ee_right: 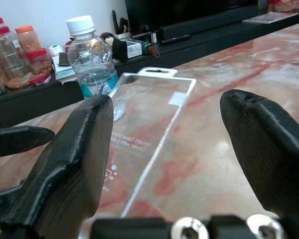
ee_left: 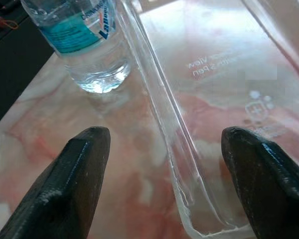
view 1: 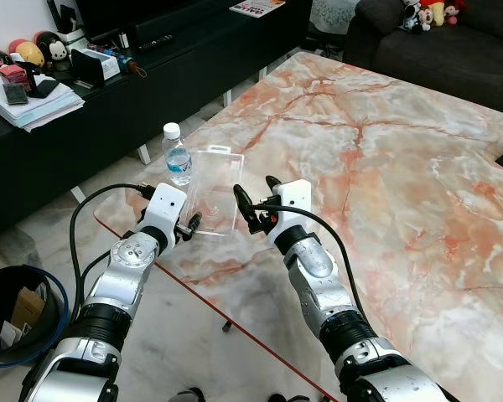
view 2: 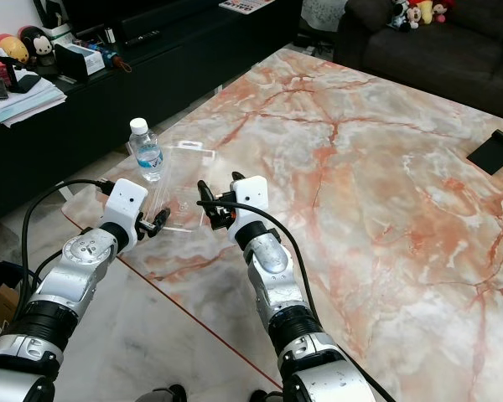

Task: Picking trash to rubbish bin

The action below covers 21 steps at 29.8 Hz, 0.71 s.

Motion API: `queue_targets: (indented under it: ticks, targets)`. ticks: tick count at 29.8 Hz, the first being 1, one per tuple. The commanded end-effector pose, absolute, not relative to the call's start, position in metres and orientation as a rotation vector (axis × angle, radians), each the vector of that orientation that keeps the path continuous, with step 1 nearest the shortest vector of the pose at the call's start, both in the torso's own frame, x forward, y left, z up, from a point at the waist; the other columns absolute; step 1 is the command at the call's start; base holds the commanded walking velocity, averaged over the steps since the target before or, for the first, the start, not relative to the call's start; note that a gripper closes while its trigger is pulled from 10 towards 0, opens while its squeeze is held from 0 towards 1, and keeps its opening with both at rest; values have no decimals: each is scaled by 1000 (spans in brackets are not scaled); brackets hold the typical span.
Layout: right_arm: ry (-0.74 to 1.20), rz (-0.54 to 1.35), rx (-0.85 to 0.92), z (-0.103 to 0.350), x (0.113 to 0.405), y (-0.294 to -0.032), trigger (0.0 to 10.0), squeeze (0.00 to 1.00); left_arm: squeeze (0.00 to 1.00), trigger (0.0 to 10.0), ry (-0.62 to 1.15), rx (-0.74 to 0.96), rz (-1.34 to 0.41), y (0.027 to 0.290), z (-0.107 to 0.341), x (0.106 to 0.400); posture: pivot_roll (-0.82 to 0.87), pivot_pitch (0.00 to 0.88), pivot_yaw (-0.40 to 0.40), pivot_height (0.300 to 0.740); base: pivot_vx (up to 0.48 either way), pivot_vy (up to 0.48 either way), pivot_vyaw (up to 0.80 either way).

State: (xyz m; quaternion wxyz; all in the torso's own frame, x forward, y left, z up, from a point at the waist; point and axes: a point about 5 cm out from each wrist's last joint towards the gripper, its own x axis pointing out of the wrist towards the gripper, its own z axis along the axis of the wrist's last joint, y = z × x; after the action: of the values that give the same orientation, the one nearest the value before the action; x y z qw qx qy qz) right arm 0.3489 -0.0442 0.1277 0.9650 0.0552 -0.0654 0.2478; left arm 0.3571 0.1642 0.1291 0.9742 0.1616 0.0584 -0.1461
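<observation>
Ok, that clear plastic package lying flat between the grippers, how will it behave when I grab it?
The clear plastic package looks thin and empty, so probably very light and flexible. It lies flat on glossy marble table, so it may slide rather than lift. A shove could tip the water bottle beside it.

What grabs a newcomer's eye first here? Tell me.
The clear plastic package lying flat near the corner of the pink-veined marble table, with the open left gripper and open right gripper at either side of it. A capped water bottle stands just left of it.
</observation>
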Motion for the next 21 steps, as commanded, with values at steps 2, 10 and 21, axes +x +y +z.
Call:
queue_targets:
  ticks: [2, 10, 21]
  targets:
    - [-124, 508, 124, 125, 346, -40, 10000, 0, 0, 10000, 175, 316, -301, 164, 116, 353, 99, 142, -36, 740, 0, 0, 0]
    - [-116, 511, 124, 124, 345, -40, 10000, 0, 0, 3922, 189, 284, -296, 161, 111, 350, 103, 152, -43, 740, 0, 0, 0]
    - [-118, 519, 104, 125, 346, -39, 10000, 0, 0, 784, 191, 235, -306, 152, 109, 349, 104, 157, -45, 740, 0, 0, 0]
